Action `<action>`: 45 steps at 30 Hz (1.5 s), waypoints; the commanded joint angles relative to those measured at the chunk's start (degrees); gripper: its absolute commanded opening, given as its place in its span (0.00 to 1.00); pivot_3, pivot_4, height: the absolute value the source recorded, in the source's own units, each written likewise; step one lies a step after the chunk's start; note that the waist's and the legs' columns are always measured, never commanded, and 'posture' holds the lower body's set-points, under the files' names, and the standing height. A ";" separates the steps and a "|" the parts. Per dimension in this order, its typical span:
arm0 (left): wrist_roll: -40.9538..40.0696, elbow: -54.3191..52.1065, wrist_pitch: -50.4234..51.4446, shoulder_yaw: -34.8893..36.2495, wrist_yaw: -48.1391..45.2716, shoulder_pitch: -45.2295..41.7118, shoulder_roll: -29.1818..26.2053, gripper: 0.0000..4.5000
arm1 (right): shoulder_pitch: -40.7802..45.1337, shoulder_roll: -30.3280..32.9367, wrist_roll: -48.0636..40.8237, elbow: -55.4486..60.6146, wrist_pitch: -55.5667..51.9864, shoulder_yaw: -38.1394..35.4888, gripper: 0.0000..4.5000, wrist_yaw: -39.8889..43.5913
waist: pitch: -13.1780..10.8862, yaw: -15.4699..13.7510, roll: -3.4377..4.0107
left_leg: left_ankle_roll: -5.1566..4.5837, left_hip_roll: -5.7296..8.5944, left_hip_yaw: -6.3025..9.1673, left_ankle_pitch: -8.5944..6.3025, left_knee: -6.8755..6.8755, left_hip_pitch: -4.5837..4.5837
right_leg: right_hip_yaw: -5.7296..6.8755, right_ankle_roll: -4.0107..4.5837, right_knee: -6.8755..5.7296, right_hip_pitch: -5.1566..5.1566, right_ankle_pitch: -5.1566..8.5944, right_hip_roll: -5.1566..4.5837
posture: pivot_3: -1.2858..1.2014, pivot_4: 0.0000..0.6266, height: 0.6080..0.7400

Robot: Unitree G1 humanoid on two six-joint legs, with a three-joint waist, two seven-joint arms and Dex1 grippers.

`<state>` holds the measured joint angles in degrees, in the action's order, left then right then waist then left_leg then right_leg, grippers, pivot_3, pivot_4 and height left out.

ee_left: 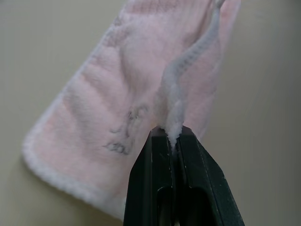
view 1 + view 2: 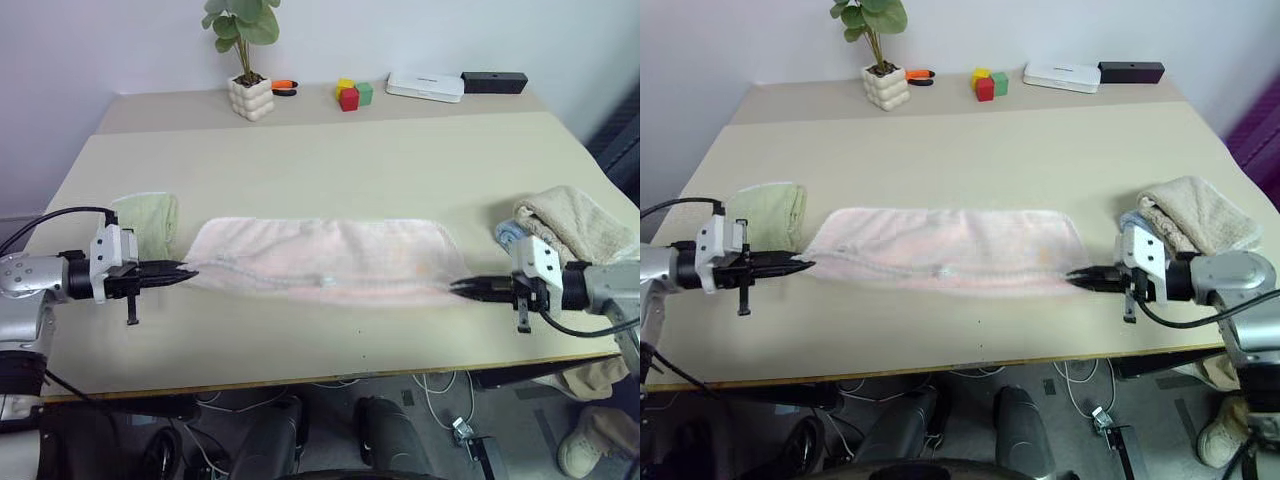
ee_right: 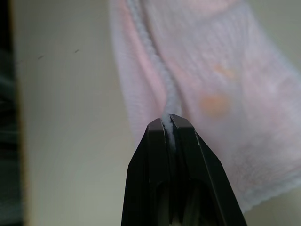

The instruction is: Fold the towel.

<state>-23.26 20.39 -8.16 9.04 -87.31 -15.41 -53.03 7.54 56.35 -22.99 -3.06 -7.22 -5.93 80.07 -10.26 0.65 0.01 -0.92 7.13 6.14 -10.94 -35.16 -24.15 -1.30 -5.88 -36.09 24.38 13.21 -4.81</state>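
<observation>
Left eye view, mid-frame: I have left gripper (image 2: 188, 272) and right gripper (image 2: 458, 287) clamped on opposite towel (image 2: 320, 258) ends, stretching it flat for folding.

Black left gripper (image 1: 172, 141) rising from the bottom centre, fingers (image 1: 150, 179) pressed together on a white edge of the towel (image 1: 117, 94). Pink cloth spread from top centre down to lower left over the beige table (image 1: 42, 56). Dark embroidered mark (image 1: 124, 136) left of centre.
</observation>
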 commanded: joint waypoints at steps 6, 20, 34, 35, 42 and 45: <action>-4.20 -5.67 4.37 3.28 -4.25 7.68 -2.70 0.00 | -7.46 4.28 -3.07 6.48 -3.00 -5.67 0.01 3.01 | 0.00 -0.01 -0.01 | 0.00 -0.03 0.00 -0.02 0.01 -0.12 | 0.02 0.07 0.05 0.07 0.04 -0.02 | 0.52 0.24 1.00; -6.73 2.53 4.90 6.76 6.32 -5.16 6.54 0.00 | 9.11 -4.78 0.66 -4.58 2.53 -5.09 0.01 -8.61 | 0.00 -0.27 -0.03 | -0.01 -0.04 -0.07 0.00 -0.10 -0.19 | 0.23 0.10 0.05 0.07 0.06 -0.14 | 0.52 0.24 1.00; -1.96 14.57 -0.32 5.48 11.78 -12.18 13.30 0.00 | 20.57 -11.23 11.40 -19.83 12.81 1.48 0.01 -16.29 | 0.01 -0.13 -0.03 | -0.06 -0.01 -0.08 0.05 -0.06 -0.16 | 0.23 -0.12 -0.04 0.12 -0.08 -0.10 | 0.52 0.24 1.00; -1.48 15.51 -0.37 5.24 12.37 -12.39 13.64 0.00 | 20.91 -11.36 12.06 -20.60 13.66 1.95 0.01 -16.30 | 0.01 -0.12 -0.03 | -0.11 -0.01 -0.08 0.07 -0.06 -0.15 | 0.23 -0.12 -0.05 0.11 -0.09 -0.10 | 0.52 0.24 1.00; 3.55 19.68 2.10 1.20 15.03 -13.47 14.30 0.00 | 22.82 -12.29 14.06 -24.57 14.68 3.28 0.01 -17.24 | 0.01 0.03 -0.03 | -0.12 0.00 -0.08 0.08 -0.07 -0.15 | 0.22 -0.13 -0.09 0.12 -0.09 -0.07 | 0.52 0.24 1.00; 6.52 22.45 -1.22 0.12 17.76 -14.43 14.88 0.00 | 23.19 -12.19 15.87 -27.03 16.36 3.93 0.01 -18.28 | 0.01 -0.03 -0.03 | -0.12 0.00 -0.08 0.08 -0.07 -0.15 | 0.22 -0.14 -0.10 0.13 -0.10 -0.06 | 0.52 0.24 1.00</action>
<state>-17.93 42.05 -7.36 9.36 -70.88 -28.50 -38.03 29.67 43.85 -7.82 -29.55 7.48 -1.76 62.58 -10.25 0.62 -0.02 -1.04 7.13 6.07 -10.86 -35.23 -24.29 -1.08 -6.02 -36.19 24.50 13.11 -4.86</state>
